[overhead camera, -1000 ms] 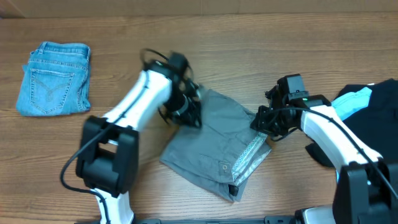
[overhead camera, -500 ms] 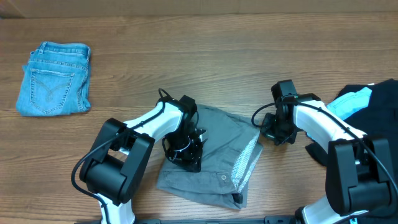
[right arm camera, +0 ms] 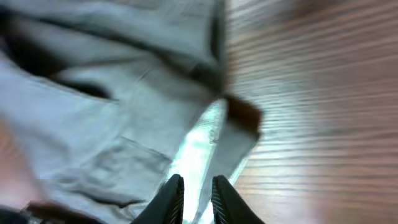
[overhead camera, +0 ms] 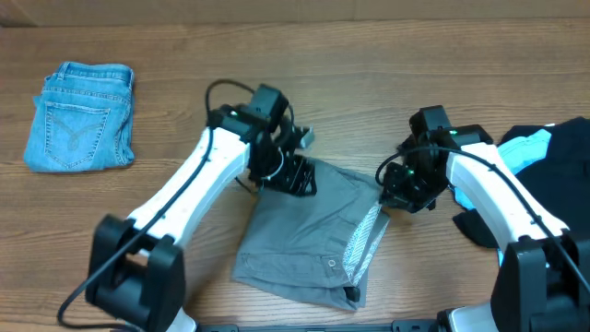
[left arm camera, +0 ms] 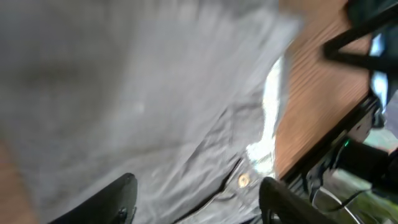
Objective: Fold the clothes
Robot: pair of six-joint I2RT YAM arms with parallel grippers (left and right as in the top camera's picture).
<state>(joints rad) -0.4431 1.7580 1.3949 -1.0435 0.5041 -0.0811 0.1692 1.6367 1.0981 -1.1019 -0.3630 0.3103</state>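
Shorts (overhead camera: 304, 231), one grey pair, lie near the middle of the table (overhead camera: 369, 55), toward its near edge, between the two arms. They are folded over into a rough four-sided shape set askew, and the cloth is creased. A strip of pale lining (overhead camera: 367, 242) is turned out along the right side, and one button (overhead camera: 332, 265) shows at the waistband near the front corner. One pair of light-blue jeans (overhead camera: 78, 115) lies folded at the far left, well apart from the shorts. At the right edge sits a black garment (overhead camera: 572, 175) with a sky-blue piece (overhead camera: 521, 148) on it; whether these are one garment or two cannot be told. There are two grippers, one on each arm. The left gripper (left arm camera: 198, 183) hangs over the far left part of the shorts, its fingers spread wide with only grey cloth showing below and nothing between them; its wrist view is blurred. The right gripper (right arm camera: 196, 180) is at the shorts' far right corner, just beside the lining, with its fingers close together and only a thin gap between them. Whether they pinch any cloth cannot be told, as that view is also blurred.
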